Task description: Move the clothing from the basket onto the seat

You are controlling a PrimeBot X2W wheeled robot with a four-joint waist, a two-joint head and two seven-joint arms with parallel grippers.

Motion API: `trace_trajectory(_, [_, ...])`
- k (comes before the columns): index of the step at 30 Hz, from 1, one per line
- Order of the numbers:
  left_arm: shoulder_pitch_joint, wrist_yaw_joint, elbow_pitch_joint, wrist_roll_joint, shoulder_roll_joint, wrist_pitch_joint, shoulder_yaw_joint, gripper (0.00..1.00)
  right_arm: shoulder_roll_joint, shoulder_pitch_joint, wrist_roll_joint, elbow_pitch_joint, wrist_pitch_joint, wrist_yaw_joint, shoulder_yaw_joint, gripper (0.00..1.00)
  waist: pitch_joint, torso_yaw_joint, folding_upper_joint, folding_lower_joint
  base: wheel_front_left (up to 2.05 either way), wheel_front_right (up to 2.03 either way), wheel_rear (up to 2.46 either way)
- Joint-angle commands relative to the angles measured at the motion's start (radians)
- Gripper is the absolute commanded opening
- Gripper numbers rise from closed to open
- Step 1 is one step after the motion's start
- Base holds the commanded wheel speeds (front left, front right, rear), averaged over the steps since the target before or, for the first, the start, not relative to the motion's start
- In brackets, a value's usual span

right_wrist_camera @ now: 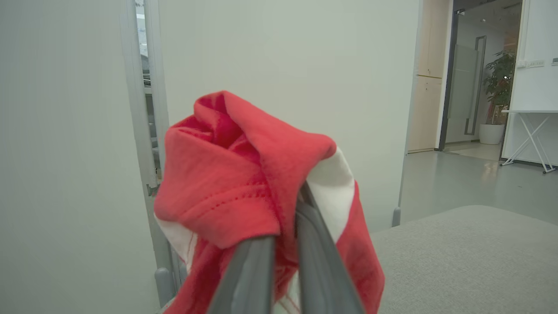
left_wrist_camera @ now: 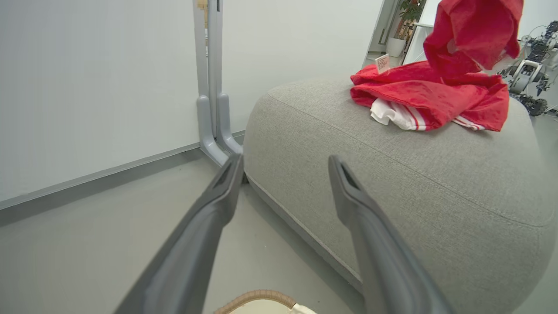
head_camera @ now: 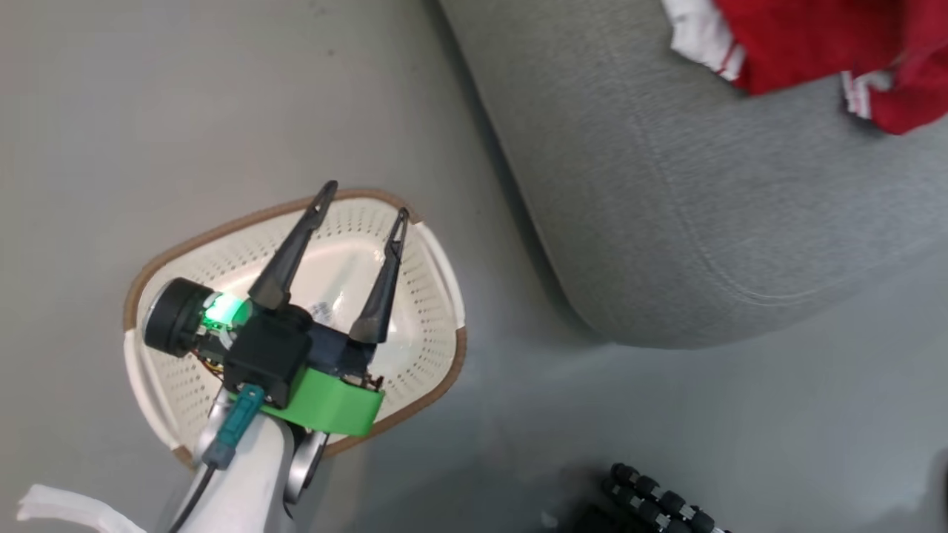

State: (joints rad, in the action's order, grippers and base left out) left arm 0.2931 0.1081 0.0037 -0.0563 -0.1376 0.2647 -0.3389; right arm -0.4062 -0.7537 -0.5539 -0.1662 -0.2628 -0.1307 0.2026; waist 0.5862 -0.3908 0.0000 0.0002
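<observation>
The cream basket (head_camera: 433, 296) with its brown rim stands on the floor at lower left, and nothing red shows inside it. My left gripper (head_camera: 366, 198) hovers over it, open and empty; the left wrist view looks past that gripper (left_wrist_camera: 285, 160) and the basket rim (left_wrist_camera: 257, 296) to the grey seat (left_wrist_camera: 392, 183). One red garment (left_wrist_camera: 427, 93) with white stripe trim lies on the seat (head_camera: 666, 185). A second red garment (left_wrist_camera: 471, 30) hangs above it. My right gripper (right_wrist_camera: 285, 226) is shut on this garment (right_wrist_camera: 235, 174), which shows white lining.
A grey partition post (left_wrist_camera: 213, 131) stands against the white wall just behind the seat's left end. A black ribbed part (head_camera: 652, 503) sits on the floor at the bottom. Another robot (left_wrist_camera: 527, 74) stands beyond the seat. A folding table (right_wrist_camera: 532, 131) stands by a doorway.
</observation>
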Motion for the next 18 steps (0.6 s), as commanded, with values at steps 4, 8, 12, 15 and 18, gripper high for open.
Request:
trace_trajectory(4, [0.042, -0.003, -0.006, 0.007, -0.015, -0.001, 0.025, 1.0, -0.103, -0.132, -0.077, -0.164, 0.016, 0.0, 0.004, 0.0, 0.163, 0.156, 0.0, -0.0002, 0.0, 0.0, 0.0])
trace_trajectory(8, [0.066, -0.001, -0.005, 0.013, -0.004, -0.001, 0.028, 1.0, -0.18, -0.2, -0.087, -0.324, 0.026, 0.0, -0.005, 0.0, 0.188, 0.195, 0.0, -0.0002, 0.0, 0.0, 0.0])
trace_trajectory(12, [0.073, 0.0, 0.003, 0.01, 0.012, -0.001, 0.027, 1.0, -0.19, -0.214, -0.081, -0.445, 0.019, 0.0, -0.028, 0.28, 0.187, 0.217, 0.0, -0.0002, 0.0, 0.0, 0.0])
trace_trajectory(15, [0.067, 0.001, 0.015, 0.012, 0.02, -0.001, 0.022, 1.0, -0.172, -0.199, -0.089, -0.532, 0.01, 0.0, -0.032, 1.0, 0.172, 0.225, 0.0, -0.0002, 0.0, 0.0, 0.0])
trace_trajectory(18, [0.064, 0.001, 0.024, 0.013, 0.03, -0.001, 0.018, 1.0, -0.148, -0.166, -0.095, -0.579, 0.003, 0.0, -0.04, 1.0, 0.145, 0.232, 0.0, -0.0002, 0.0, 0.0, 0.0])
